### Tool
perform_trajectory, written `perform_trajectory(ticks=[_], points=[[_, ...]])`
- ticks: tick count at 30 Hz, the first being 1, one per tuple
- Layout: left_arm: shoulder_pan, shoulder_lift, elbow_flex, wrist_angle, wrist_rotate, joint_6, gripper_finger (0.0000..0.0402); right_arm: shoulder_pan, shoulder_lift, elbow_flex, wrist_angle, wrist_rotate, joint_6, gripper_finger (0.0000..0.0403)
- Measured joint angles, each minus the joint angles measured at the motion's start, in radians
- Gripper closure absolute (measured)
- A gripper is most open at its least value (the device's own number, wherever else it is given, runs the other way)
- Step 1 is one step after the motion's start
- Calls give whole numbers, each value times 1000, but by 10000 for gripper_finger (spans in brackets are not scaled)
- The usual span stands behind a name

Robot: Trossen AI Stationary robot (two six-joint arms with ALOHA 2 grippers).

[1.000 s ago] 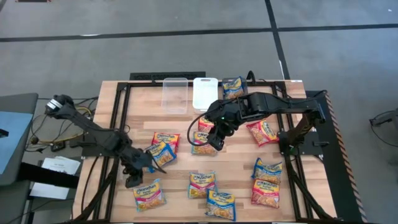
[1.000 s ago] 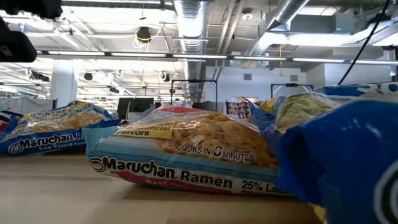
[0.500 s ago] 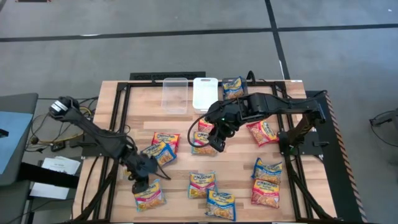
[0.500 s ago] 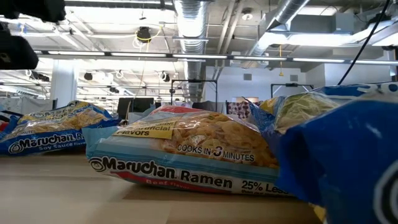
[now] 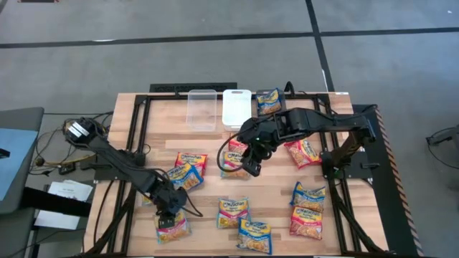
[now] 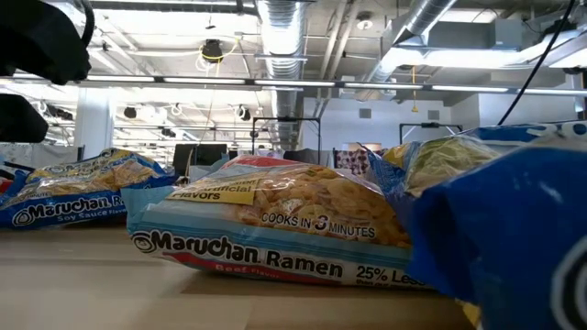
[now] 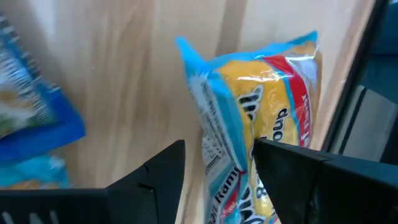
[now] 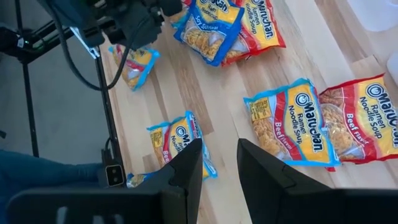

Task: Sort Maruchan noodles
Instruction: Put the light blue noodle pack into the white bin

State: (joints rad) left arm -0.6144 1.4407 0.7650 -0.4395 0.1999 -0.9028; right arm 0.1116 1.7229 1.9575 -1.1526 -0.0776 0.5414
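Note:
Several Maruchan noodles packets lie flat on the wooden table [image 5: 280, 190]. My left gripper [image 5: 167, 213] is open and low over the near-left packet [image 5: 173, 228], a yellow one with blue and red bands. Its fingers stand on either side of that packet's raised blue edge [image 7: 208, 134]. My right gripper [image 5: 251, 163] hangs open above the table's middle, over a packet [image 5: 231, 163], with nothing between its fingers [image 8: 217, 168]. The low view shows a beef packet [image 6: 275, 225] close up. My left gripper comes down at a slant from above, its fingers along either side of the near-left packet's blue-edged side [image 7: 214, 155]. One finger [image 7: 280, 165] overlaps the packet's yellow face in the wrist view. Whether it touches, I cannot tell. The packet rests on the table.
A clear bin [image 5: 202, 109] and a white bin [image 5: 237, 107] stand at the far edge, with one packet [image 5: 269, 100] beside them. More packets lie at the left middle [image 5: 188, 168], right [image 5: 303, 152], near right [image 5: 308, 208] and near middle [image 5: 244, 223].
My left gripper has come down and gone toward the table's near edge, from beside the left-middle packets to the near-left packet, and has stayed open. In the low view its dark shape has sunk further into the top left.

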Motion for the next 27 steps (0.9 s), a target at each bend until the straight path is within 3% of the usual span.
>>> perform_trajectory(ticks=[8, 19, 27], points=[[-3, 35, 0, 65, 15, -7, 239, 0, 0, 0, 0, 0, 0, 278], [-3, 34, 0, 99, -4, 0, 393, 0, 0, 0, 2, 0, 12, 278], [61, -26, 0, 62, 2, 80, 401, -26, 0, 0, 5, 0, 61, 278]])
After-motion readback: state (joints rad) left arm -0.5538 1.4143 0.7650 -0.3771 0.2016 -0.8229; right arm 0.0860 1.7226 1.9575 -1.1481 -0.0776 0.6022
